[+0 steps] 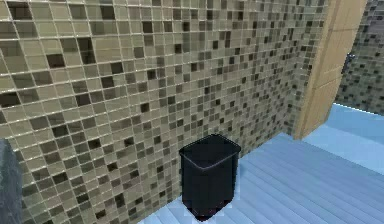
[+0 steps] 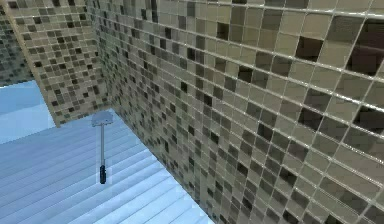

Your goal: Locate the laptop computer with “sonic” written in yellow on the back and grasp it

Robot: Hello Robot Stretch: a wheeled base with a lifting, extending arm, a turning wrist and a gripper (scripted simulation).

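A wall of small brown, tan and dark mosaic tiles point(image 1: 130, 80) stands close ahead in the forward view. The same kind of tiled wall point(image 2: 260, 110) runs along the arm side view's right and meets another tiled wall at a corner near the top left.
A black bin point(image 1: 210, 176) stands on the pale blue plank floor point(image 1: 300, 180) against the tiled wall. A tan door frame point(image 1: 330, 60) rises at the forward view's right. A long-handled tool with a pale head point(image 2: 101, 150) stands on the floor point(image 2: 60, 170) near the wall.
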